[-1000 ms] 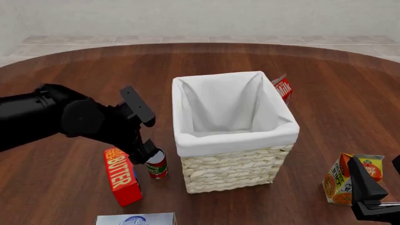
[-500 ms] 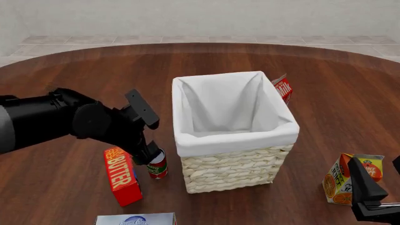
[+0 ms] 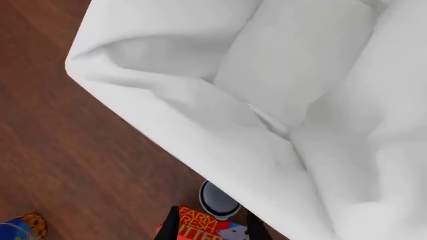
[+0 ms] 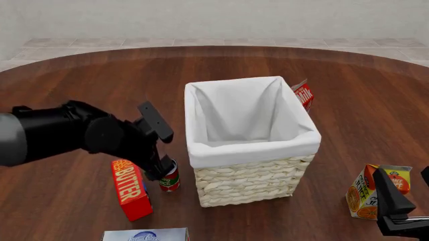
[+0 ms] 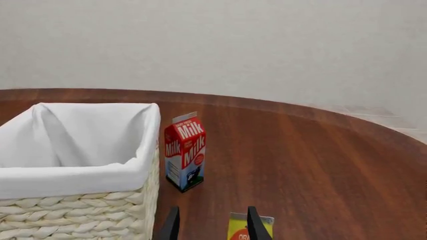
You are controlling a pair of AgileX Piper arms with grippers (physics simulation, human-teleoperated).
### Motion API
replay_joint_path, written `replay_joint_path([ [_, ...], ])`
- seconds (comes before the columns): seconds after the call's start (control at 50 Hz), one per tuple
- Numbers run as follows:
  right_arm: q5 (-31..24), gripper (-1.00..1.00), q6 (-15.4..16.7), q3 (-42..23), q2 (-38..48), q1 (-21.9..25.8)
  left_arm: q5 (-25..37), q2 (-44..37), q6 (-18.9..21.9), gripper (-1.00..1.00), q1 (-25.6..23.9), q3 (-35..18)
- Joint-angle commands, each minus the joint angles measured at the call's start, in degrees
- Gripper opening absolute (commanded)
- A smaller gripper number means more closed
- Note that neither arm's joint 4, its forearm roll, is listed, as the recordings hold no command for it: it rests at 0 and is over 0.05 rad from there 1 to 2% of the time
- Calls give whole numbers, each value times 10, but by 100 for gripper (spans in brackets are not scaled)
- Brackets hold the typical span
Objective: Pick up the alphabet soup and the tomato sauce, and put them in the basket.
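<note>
Wood surface: dark reddish round table (image 4: pixel 87 75); pale tiled floor and plain wall beyond.
Basket: cream wicker basket (image 4: pixel 251 178) mid-table, white lining over the rim.
Tomato sauce: tomato sauce (image 4: pixel 170 179) upright just left of the basket, beside the butter box (image 4: pixel 131 188).
Left gripper: left gripper (image 4: pixel 158 169) right over the can; open or closed, I cannot tell.
Right gripper: right gripper (image 5: pixel 209 225) fingers parted, empty, near the juice carton (image 4: pixel 372 192).
Hidden: milk carton (image 5: pixel 185 151) mostly behind the basket in the front view.
</note>
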State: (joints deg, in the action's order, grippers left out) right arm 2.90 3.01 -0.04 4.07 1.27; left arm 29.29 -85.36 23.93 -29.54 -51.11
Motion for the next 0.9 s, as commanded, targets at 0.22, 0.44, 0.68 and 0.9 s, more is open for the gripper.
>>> replay_joint_path([
  [0.22,-9,100,1,0,-9,1,-19,-10,-4,100,1,11],
  [0.44,-8,100,2,0,-8,1,-28,-16,-8,100,4,14],
  [0.68,-12,100,2,0,-12,1,-41,-21,-14,100,3,20],
  [0.9,-7,100,2,0,-7,2,-53,-29,-18,100,-1,24],
])
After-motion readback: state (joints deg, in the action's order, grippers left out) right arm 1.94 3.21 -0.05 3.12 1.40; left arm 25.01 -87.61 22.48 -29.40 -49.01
